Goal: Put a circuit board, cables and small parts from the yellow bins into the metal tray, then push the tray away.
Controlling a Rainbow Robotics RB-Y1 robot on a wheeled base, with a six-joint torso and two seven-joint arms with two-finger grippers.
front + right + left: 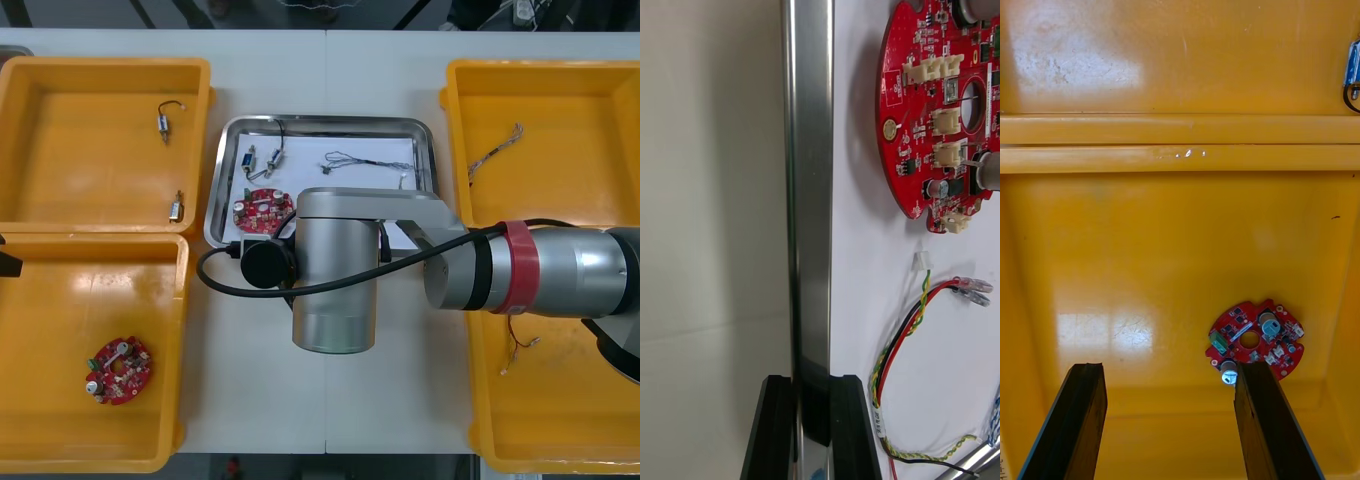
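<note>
The metal tray (222, 170), white inside, lies between the bins and holds a red circuit board (262, 210), two small metal parts (262, 157) and a thin cable (365, 160). My right gripper (811, 431) is shut on the tray's near rim (809, 187), one finger on each side of it. Just inside the rim lie the board (932, 112) and a red and yellow cable (902, 337). In the front view my right arm (335, 270) covers that rim. My left gripper (1169, 420) hangs open over the near left bin (1150, 247), above another circuit board (1255, 346).
The far left bin (60, 140) holds two small metal parts (165, 120). In the near left bin (50, 320) lies a red board (118, 369). Each right bin holds a cable: far (497, 150) and near (520, 345). Bare table lies beyond the tray.
</note>
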